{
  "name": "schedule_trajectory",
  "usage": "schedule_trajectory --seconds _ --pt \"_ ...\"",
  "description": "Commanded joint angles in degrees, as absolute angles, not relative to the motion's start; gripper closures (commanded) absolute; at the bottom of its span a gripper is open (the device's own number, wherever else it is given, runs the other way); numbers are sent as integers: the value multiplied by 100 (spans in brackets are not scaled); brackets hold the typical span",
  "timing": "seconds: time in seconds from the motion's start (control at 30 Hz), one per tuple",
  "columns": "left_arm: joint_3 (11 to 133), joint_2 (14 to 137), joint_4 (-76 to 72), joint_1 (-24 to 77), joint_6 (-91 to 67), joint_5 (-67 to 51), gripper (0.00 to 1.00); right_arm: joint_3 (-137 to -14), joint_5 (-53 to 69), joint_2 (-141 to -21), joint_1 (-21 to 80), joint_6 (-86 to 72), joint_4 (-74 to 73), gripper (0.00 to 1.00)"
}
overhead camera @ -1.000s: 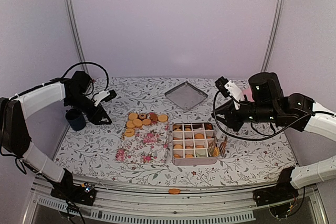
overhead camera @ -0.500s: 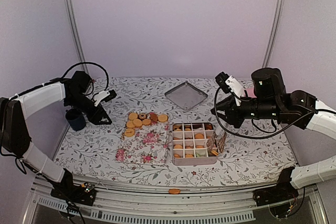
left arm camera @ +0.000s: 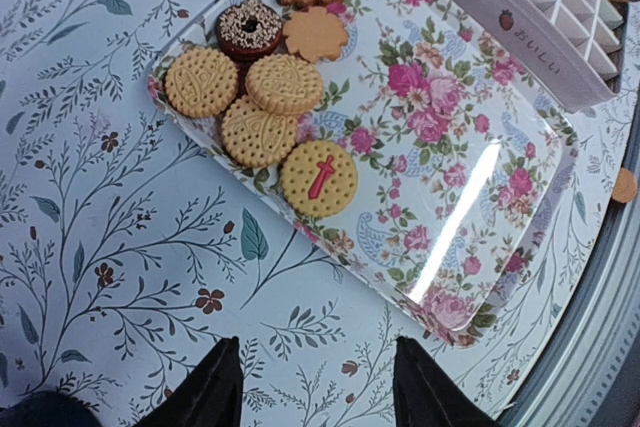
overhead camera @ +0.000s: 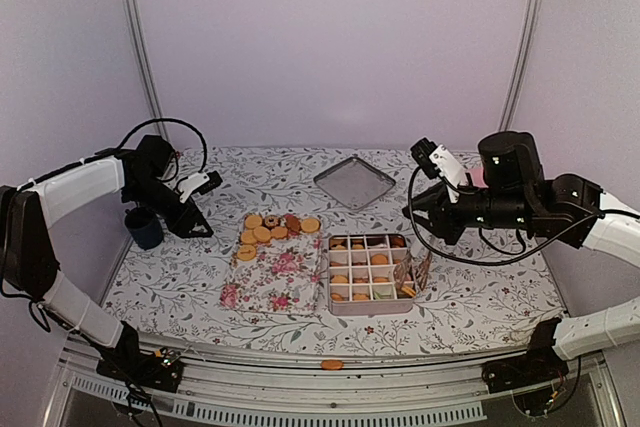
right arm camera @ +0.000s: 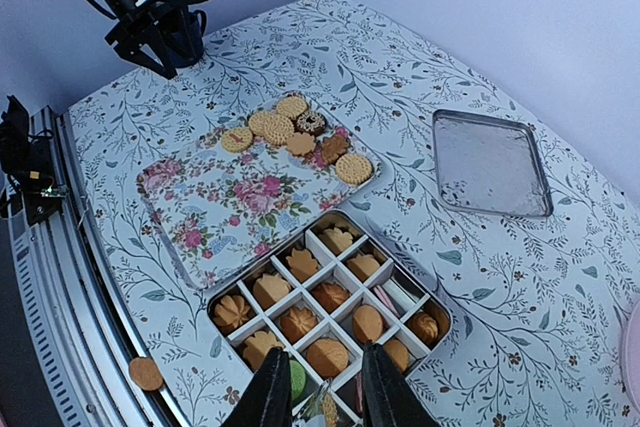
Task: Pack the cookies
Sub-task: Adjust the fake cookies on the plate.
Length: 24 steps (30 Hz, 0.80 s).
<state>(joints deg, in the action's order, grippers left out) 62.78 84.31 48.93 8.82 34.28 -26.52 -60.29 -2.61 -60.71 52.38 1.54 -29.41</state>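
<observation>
Bright, even light; soft shadows; white glare streak on floral tray [left arm camera: 440, 147]; sharp focus.

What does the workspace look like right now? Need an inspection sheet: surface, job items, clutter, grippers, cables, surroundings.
Surface: table under a leaf-patterned cover, flat.
Job's things: loose cookies bunched at the far end of the floral tray; divided tin right of it, most compartments filled; one stray cookie on the front rail, off the table.
Clutter: metal lid lying behind the tin; dark cup at the left edge.
Grippers: left gripper open, empty, above the cover left of the tray; right gripper partly open above the tin, holding a clear-wrapped packet.
Cables: black cable looped at the left arm; another hangs low by the tin.
Surroundings: plain walls, two metal posts.
</observation>
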Motion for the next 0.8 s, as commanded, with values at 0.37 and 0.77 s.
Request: schedule_trajectory --seconds 0.37,0.77 --pt "6269 8367 4972 831 3477 -2726 48 -5736 -485 -6204 5214 154 -2800 100" --pt "6249 8341 4970 835 3487 -2737 48 -6268 19 -5854 5081 26 -2678 99"
